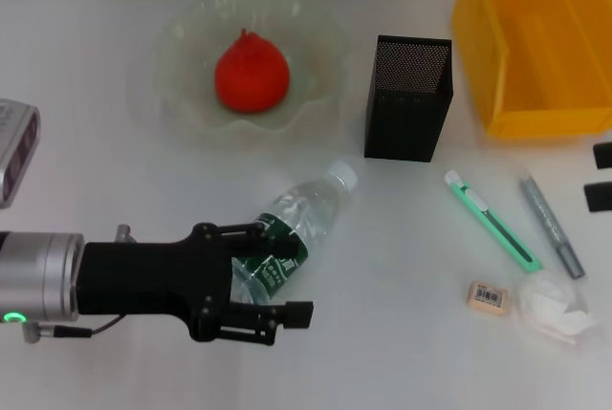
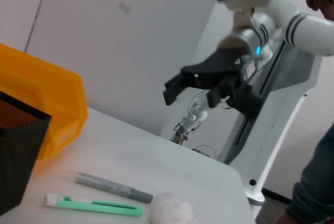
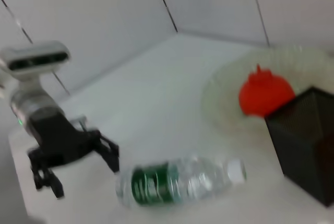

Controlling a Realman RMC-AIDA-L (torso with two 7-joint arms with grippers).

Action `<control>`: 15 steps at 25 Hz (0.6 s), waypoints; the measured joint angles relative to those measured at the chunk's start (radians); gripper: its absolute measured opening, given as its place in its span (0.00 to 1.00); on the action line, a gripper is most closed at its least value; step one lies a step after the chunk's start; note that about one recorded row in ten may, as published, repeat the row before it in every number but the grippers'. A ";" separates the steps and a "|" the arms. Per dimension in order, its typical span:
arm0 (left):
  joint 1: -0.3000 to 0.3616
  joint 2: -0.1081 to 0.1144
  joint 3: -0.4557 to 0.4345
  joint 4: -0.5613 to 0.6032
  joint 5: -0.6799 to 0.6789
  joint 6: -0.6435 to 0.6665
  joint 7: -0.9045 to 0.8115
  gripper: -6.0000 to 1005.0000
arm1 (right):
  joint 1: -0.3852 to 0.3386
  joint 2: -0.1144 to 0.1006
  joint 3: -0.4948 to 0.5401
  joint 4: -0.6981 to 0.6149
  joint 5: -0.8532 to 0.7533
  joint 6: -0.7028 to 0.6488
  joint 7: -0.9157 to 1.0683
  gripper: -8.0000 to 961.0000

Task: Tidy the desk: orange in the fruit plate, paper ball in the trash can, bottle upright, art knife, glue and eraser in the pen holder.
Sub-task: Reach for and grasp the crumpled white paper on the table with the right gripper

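The left end effector [image 1: 277,271], black and mounted on a silver wrist, hangs low over the near part of the plain white desk [image 1: 115,171] with its fingers spread wide, one on either side of the base of the clear plastic water bottle with a dark green label and white cap [image 1: 296,228]. The bottle lies on its side, base between the fingers and cap pointing away and to the right of the end effector; whether the fingers touch it cannot be told.

Well to the right of the end effector sit a small beige eraser with a white barcode label [image 1: 487,296] and, just beside it, a crumpled white paper ball [image 1: 553,308]. Slightly farther back lie a slim mint-green art knife [image 1: 491,221] and a thin grey glue stick [image 1: 551,226], side by side but apart.

Beyond the bottle's cap stands the tall square black mesh pen holder [image 1: 407,97]. To the holder's left, the red-orange round orange [image 1: 251,73] rests in the translucent pale-green wavy-rimmed fruit plate [image 1: 182,66]. At the far right stands the bright yellow rectangular trash can [image 1: 535,95].

The right end effector [image 2: 209,83] hovers over the desk's right side, fingers spread, holding nothing.
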 joint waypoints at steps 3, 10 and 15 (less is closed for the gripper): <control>0.005 0.000 0.013 0.000 0.000 0.005 0.008 0.84 | 0.009 0.012 -0.191 -0.177 -0.065 -0.025 0.134 0.75; 0.006 0.001 0.015 -0.001 0.000 0.013 0.004 0.84 | 0.016 0.069 -0.510 -0.354 -0.352 -0.008 0.298 0.75; 0.008 0.001 0.016 -0.001 0.001 0.015 0.003 0.84 | -0.018 0.075 -0.605 -0.316 -0.379 0.093 0.337 0.74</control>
